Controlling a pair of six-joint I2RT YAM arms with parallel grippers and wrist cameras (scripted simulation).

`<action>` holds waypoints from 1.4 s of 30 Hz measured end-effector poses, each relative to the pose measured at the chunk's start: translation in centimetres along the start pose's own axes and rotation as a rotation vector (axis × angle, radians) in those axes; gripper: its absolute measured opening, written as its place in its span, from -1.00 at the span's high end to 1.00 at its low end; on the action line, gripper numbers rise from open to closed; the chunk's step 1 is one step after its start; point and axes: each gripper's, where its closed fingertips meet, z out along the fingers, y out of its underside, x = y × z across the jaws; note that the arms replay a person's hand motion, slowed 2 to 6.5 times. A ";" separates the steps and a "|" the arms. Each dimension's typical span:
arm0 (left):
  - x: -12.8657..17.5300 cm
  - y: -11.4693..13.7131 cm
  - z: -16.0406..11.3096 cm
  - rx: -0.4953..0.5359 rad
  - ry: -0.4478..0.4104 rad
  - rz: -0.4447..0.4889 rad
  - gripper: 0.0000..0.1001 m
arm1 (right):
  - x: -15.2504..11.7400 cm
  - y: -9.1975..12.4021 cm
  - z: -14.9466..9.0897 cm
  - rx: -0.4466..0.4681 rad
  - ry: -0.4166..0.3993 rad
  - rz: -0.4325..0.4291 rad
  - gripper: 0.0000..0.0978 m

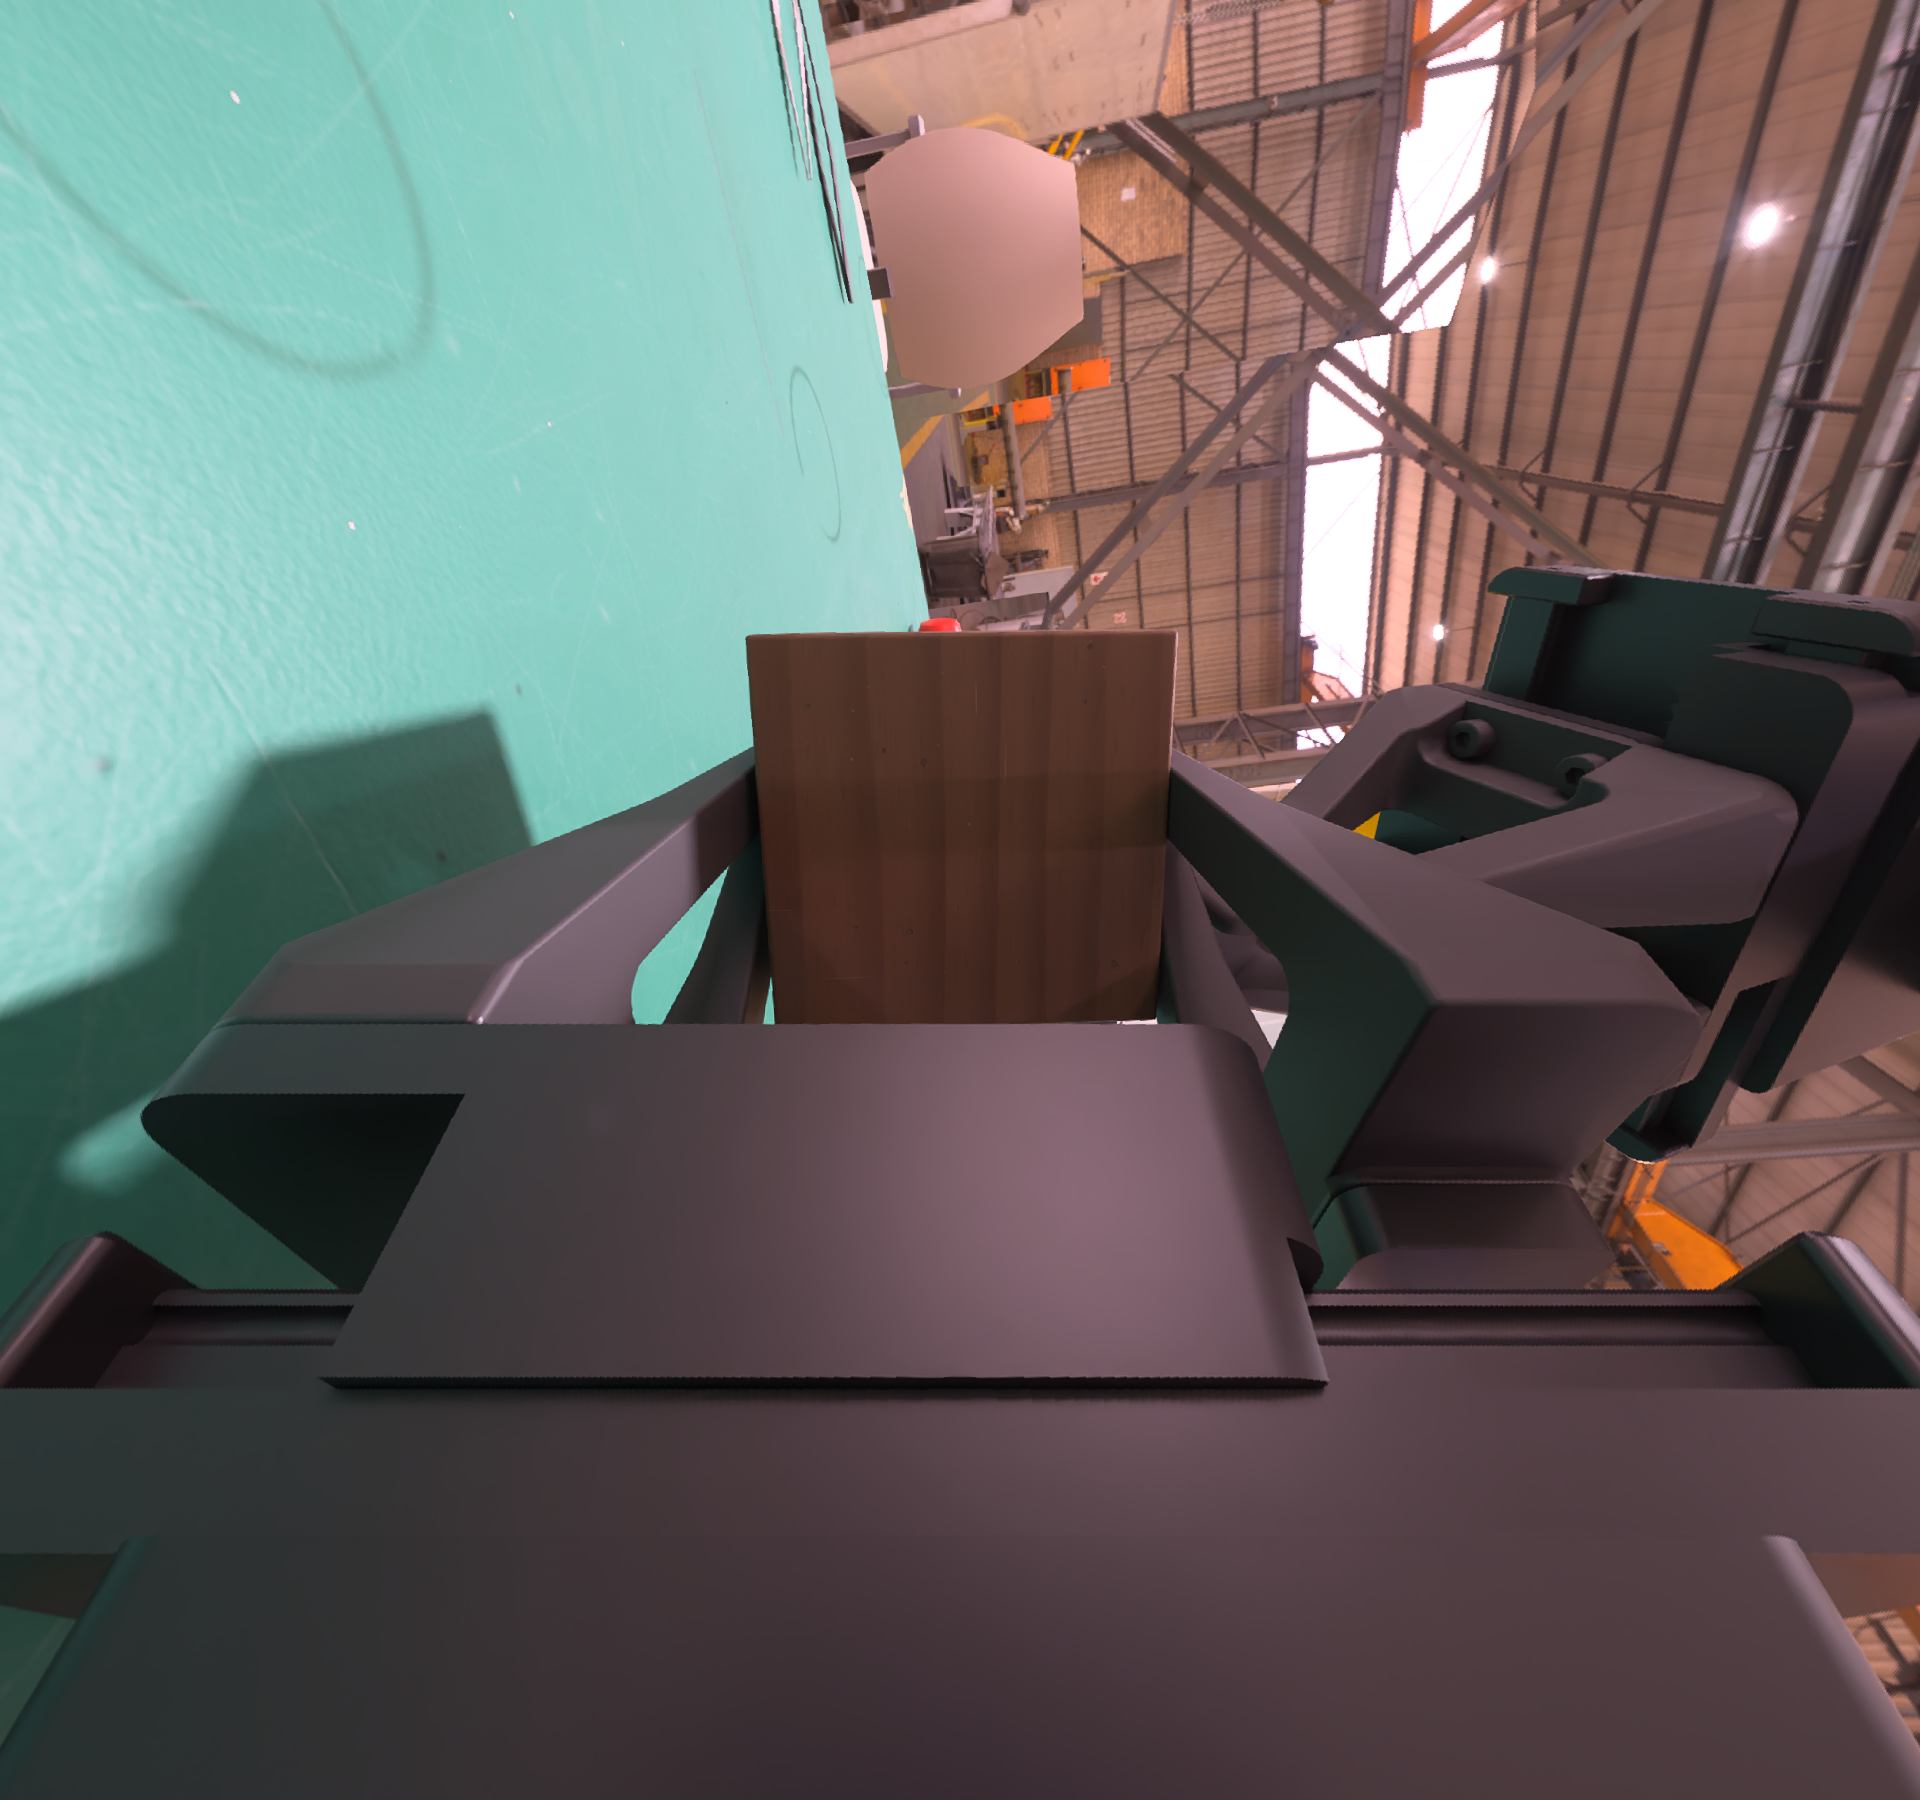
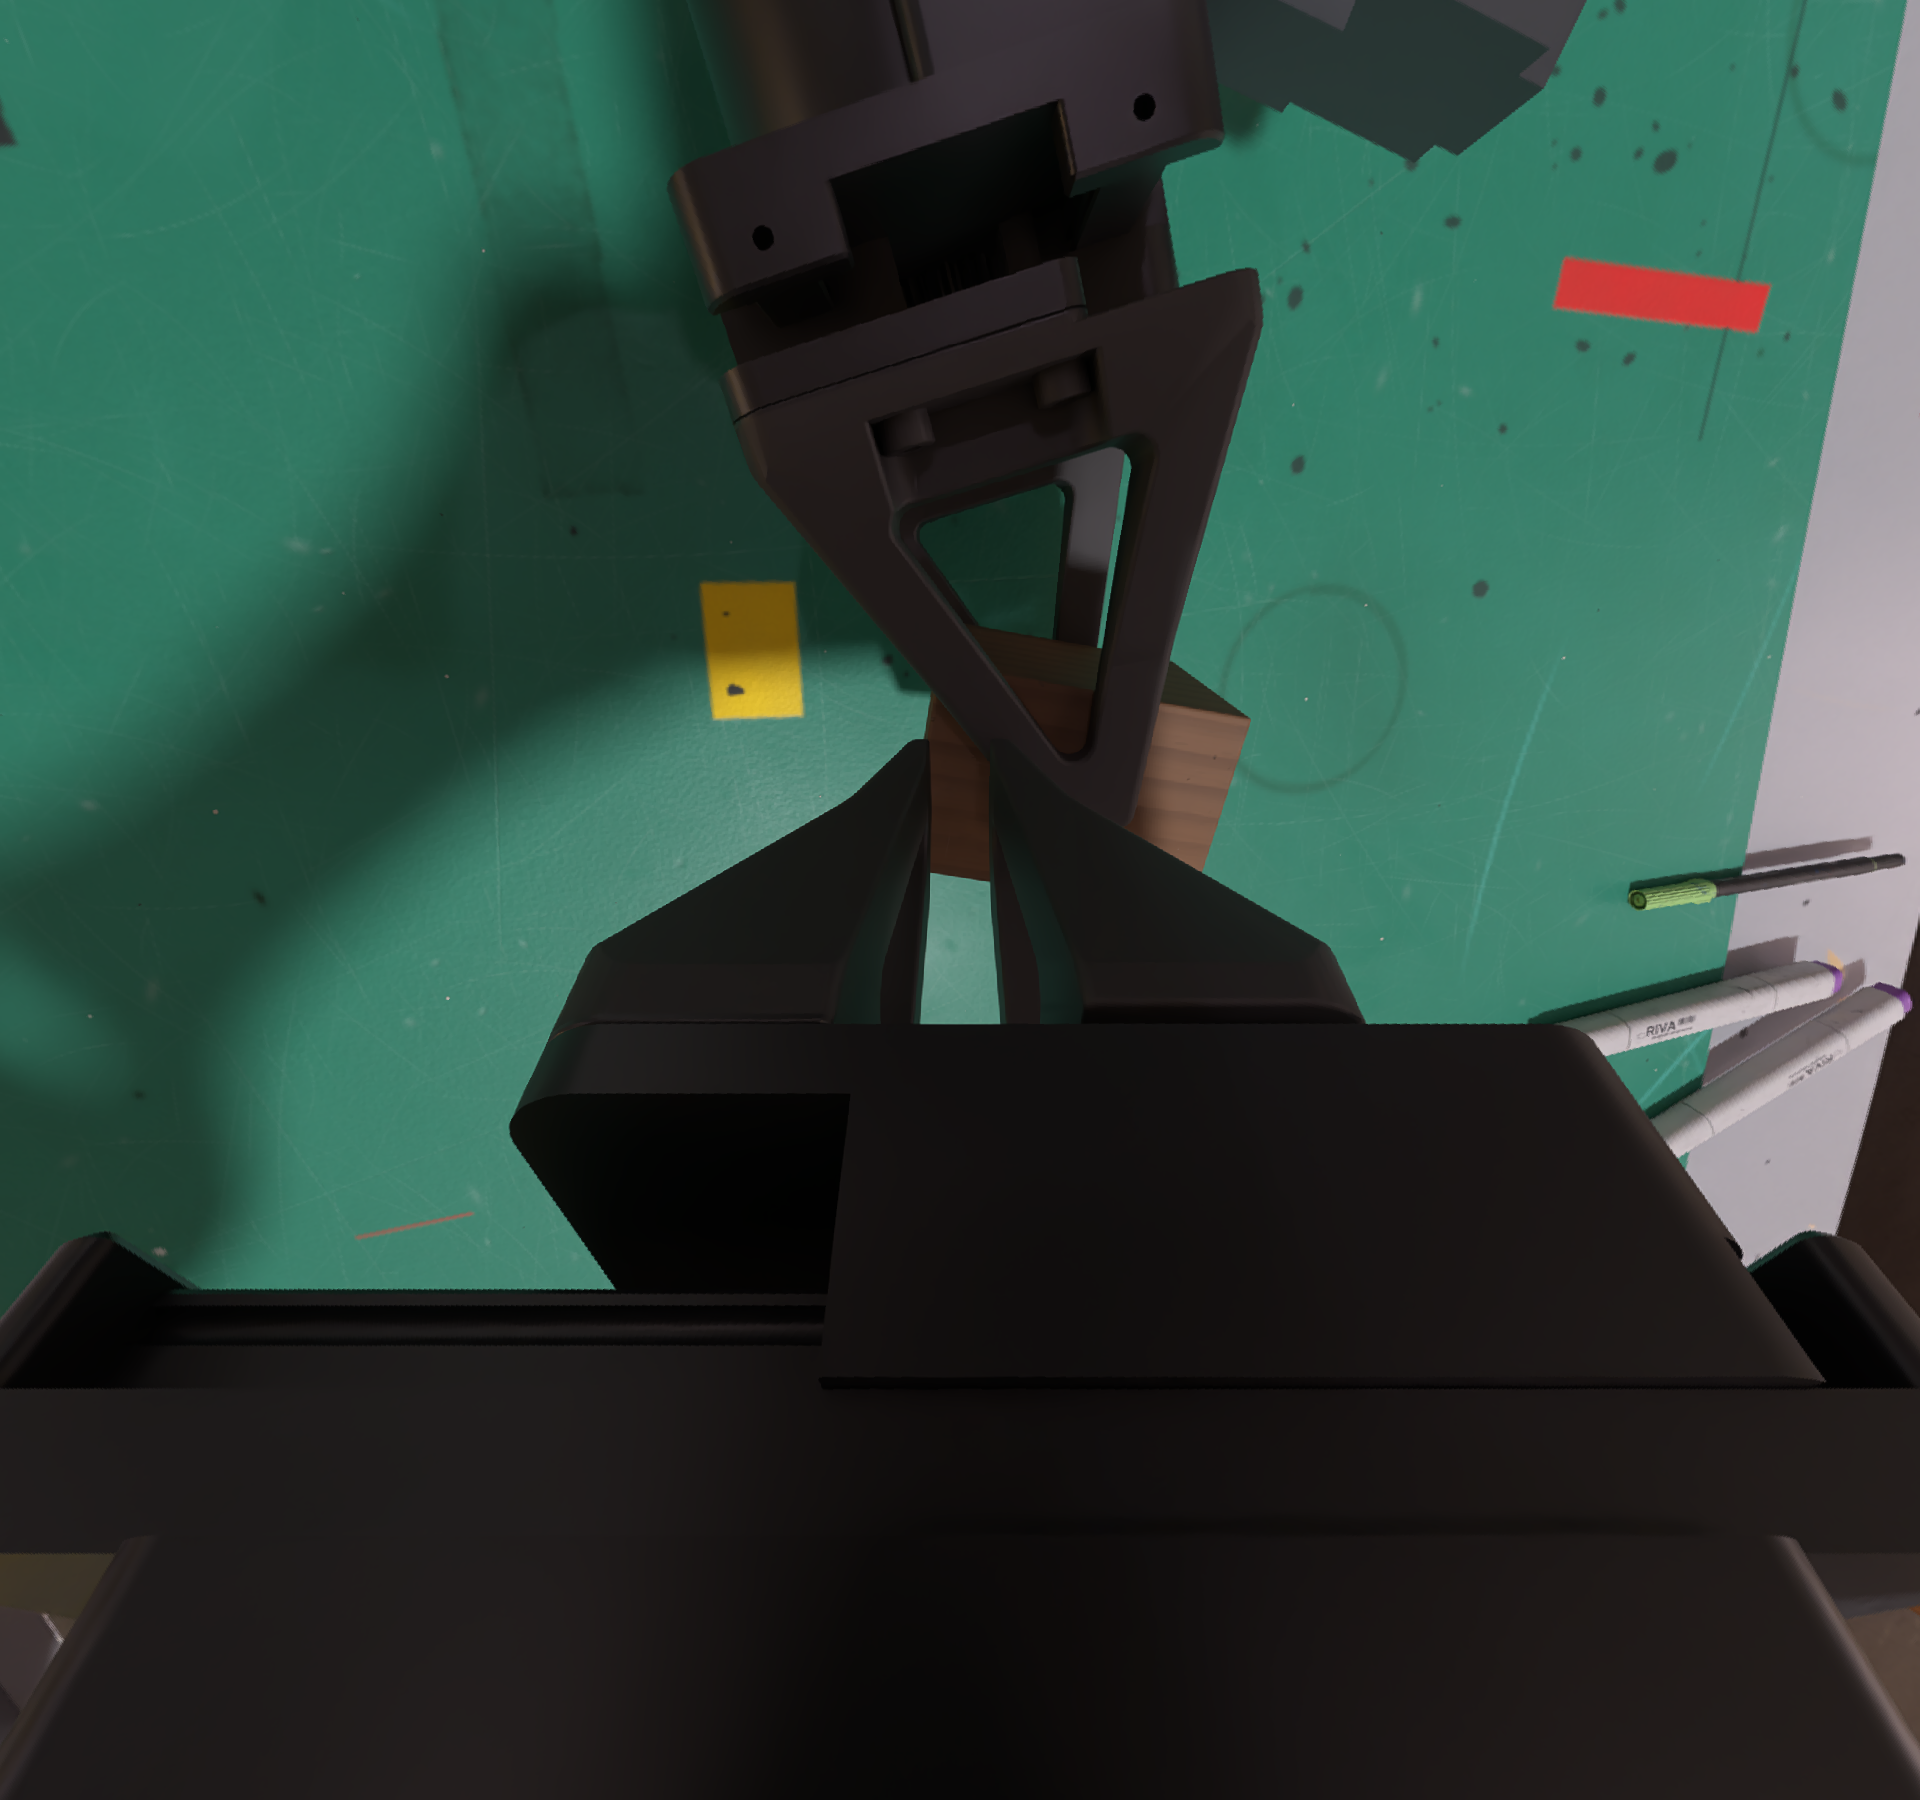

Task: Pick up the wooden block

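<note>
**Left pincer grips the wooden block; right pincer nearly closed in front of it**

I see the green worktop [image 2: 312, 607] filling most of my right wrist view, scuffed and speckled with dark spots, its pale edge running down the right side. In my left wrist view the same worktop [image 1: 364, 400] stands tilted on the left, with a hall of girders behind it.

My left pincer [image 1: 961, 815] is clamped on the wooden block [image 1: 961, 825]: both fingers press flat against opposite sides of it, and the block sits square between them, lifted clear of the worktop. From my right wrist view I see the block [image 2: 1195, 774] partly hidden behind a left finger [image 2: 1039, 607] that reaches down from above.

My right pincer [image 2: 961, 815] is drawn almost together, only a narrow slit between its fingers, holding nothing; its tips lie just in front of the block, and I cannot tell whether they touch it.

Smaller things: two white markers [image 2: 1714, 1023] with purple caps and a green-capped pen [image 2: 1756, 883] near the worktop's right edge, a red tape strip [image 2: 1660, 294], and a yellow tape patch [image 2: 751, 649].
</note>
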 end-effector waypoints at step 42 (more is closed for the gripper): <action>0.3 -1.6 -1.3 0.064 0.028 0.002 -0.10 | -6.0 6.2 0.8 0.106 -0.243 0.056 0.80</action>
